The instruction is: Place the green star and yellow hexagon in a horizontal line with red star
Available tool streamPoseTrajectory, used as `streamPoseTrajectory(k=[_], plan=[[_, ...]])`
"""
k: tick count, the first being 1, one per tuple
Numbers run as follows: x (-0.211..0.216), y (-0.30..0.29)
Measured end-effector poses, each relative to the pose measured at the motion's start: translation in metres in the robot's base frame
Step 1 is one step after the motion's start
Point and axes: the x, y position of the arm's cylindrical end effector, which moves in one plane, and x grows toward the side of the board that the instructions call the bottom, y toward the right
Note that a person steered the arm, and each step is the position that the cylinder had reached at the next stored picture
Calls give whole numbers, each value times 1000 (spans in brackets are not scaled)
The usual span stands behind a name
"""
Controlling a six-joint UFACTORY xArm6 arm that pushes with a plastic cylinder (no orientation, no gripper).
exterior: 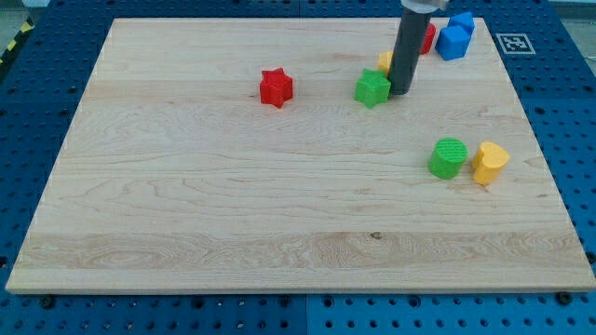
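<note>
The red star [276, 87] lies on the wooden board [233, 195] left of centre near the view's top. The green star [372, 88] lies to its right at about the same height. My tip [401, 92] stands just right of the green star, touching or nearly touching it. A yellow block [386, 62], probably the yellow hexagon, shows only as a sliver behind the rod, above the green star; its shape is mostly hidden.
A green round block [448, 157] and a yellow heart-like block [489, 162] lie side by side at the right. Two blue blocks [454, 37] and a red block [426, 38] sit at the top right corner.
</note>
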Motion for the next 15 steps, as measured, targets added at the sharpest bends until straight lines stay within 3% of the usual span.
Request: streamPoseTrajectory(k=[2,4,6,7,11,13,15], plan=[[0,-58],[-6,-43],[-73,-65],[-79,-38],[-51,-16],[-51,29],[-35,18]])
